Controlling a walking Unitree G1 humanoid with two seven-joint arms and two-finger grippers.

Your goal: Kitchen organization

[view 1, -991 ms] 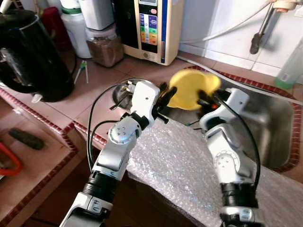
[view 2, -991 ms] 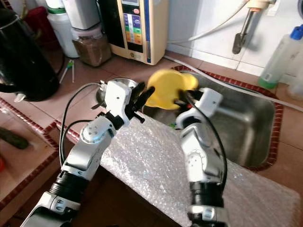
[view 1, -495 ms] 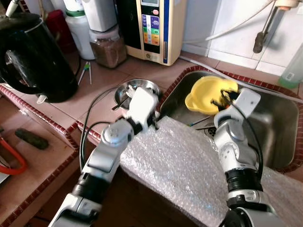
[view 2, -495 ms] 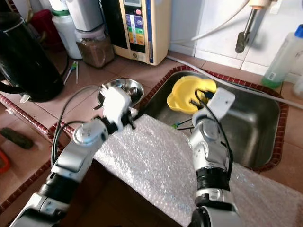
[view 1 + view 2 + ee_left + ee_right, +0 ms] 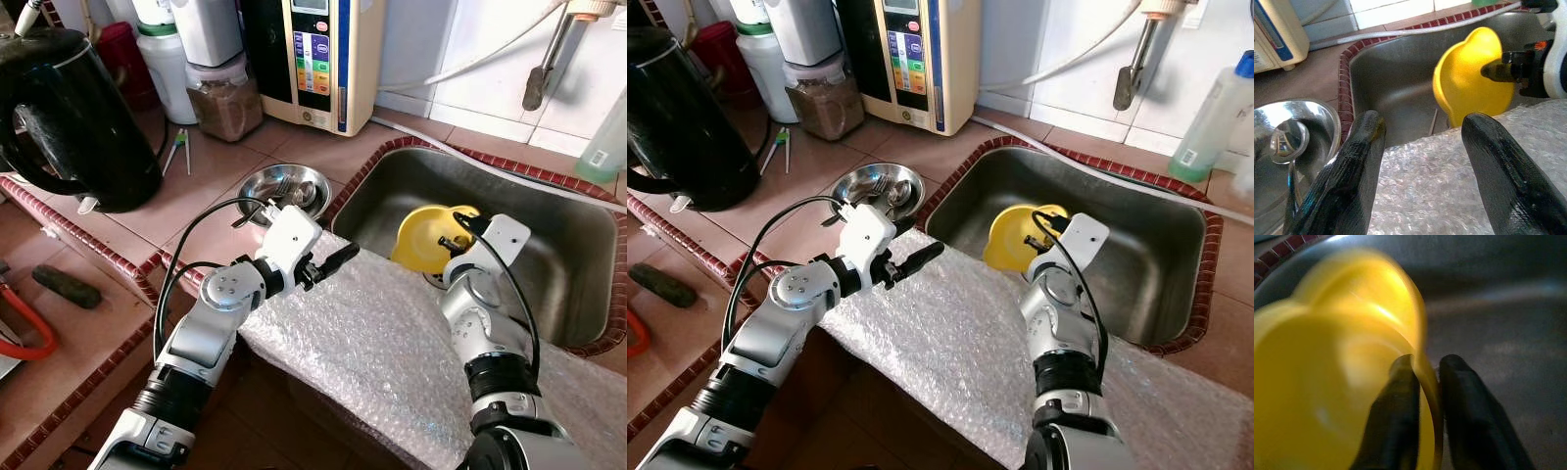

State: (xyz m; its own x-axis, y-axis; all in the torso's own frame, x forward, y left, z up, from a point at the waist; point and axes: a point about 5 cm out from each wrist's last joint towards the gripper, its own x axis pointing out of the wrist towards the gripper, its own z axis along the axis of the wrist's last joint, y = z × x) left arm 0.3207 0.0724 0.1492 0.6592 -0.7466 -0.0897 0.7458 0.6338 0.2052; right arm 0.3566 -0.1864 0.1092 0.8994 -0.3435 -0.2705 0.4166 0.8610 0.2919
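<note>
- Right now the right gripper (image 5: pixel 1422 382) pinches the rim of the yellow bowl (image 5: pixel 428 238), one finger inside the wall and one outside, as the right wrist view shows.
- Held so, the bowl stands tilted on edge low in the sink (image 5: pixel 568 264), near the front wall; whether it touches the basin floor I cannot tell.
- Meanwhile the left gripper (image 5: pixel 1422 142) hangs empty over the bubble wrap (image 5: pixel 392 343) laid across the counter edge, its fingers spread wide and aimed toward the bowl.
- Beside the sink a steel bowl (image 5: pixel 286 186) with a spoon in it sits on the tiled counter (image 5: pixel 323 147); a black kettle (image 5: pixel 69 113) and a jar (image 5: pixel 223 95) stand farther back on the left.
- Judging by the pose, the step in hand is setting the yellow bowl down in the sink, and it looks nearly done.
- Next, I would expect the right fingers to part only once the bowl rests on the basin, or it may drop and roll.
- After release the wrist needs to back away along the line of the fingers, so the inner finger does not hook the rim and drag the bowl.
- Possibly the steel bowl comes next, since the left gripper is free and near it.
</note>
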